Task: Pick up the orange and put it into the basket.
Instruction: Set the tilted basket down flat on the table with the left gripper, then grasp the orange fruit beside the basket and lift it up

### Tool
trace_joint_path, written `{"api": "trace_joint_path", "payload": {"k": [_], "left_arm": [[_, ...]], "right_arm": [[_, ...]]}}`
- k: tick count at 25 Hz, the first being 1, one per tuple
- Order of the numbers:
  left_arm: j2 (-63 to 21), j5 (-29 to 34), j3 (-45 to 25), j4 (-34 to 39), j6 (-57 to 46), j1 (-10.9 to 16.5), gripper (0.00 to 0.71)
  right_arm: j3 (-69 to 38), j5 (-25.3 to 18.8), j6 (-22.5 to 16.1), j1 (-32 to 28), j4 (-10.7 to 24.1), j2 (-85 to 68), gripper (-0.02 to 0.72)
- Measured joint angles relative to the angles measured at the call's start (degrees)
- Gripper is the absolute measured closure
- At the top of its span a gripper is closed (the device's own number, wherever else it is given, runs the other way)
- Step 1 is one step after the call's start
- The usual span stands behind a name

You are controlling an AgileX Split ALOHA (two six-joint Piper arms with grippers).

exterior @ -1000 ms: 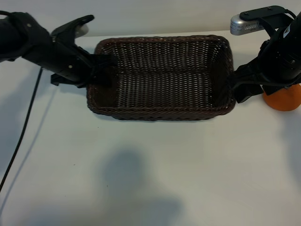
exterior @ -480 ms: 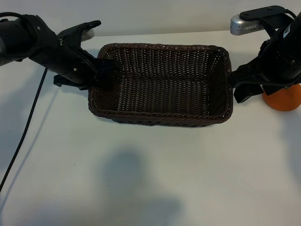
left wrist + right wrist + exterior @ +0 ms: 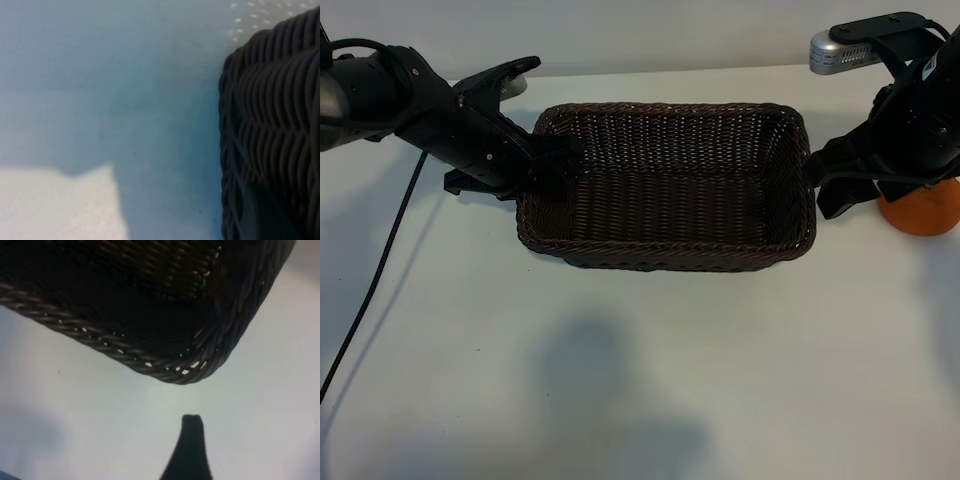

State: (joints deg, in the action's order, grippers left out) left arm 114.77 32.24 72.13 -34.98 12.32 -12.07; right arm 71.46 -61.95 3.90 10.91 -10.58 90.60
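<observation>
Altogether one basket (image 3: 670,190), one orange (image 3: 925,212)

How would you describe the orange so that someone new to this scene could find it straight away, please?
Start at the dark-brown wicker basket in the middle of the white table. Look past its right end, beneath the right arm's gripper. The orange is the small bright-orange fruit there, half hidden, the only vivid colour among black and brown.

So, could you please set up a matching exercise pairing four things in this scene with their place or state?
Things:
1. basket
2. orange
3. left gripper
4. right gripper

Places or states:
A. open, beside the basket's right end
B. on the table, behind the right arm
C. closed on the basket's left rim
D. between the two arms

Pairs: 1-D, 2-B, 3-C, 4-A
</observation>
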Motion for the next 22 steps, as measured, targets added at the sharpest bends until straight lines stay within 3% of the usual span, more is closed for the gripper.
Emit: {"api": "trace_joint_path", "payload": {"k": [8,11,14,16,22], "left_arm": [[0.0,0.0,0.0,-0.2,0.8,0.0,0.54],[0.0,0.1,0.1,-1.3,0.8,0.0,0.385],[0.0,0.1,0.3,-1.9,0.8,0.0,0.138],[-0.1,0.2,0.4,-2.2,0.8,0.0,0.04],[-3.0,1.9,0.4,-1.9,0.7,0.0,0.009]], "right_arm": [[0.0,0.0,0.0,0.0,0.0,0.0,0.108],[0.0,0.0,0.0,0.0,0.0,0.0,0.108],[0.0,0.0,0.0,0.0,0.0,0.0,0.108],[0.0,0.0,0.1,0.0,0.0,0.0,0.108],[0.0,0.0,0.1,0.0,0.0,0.0,0.108]]}}
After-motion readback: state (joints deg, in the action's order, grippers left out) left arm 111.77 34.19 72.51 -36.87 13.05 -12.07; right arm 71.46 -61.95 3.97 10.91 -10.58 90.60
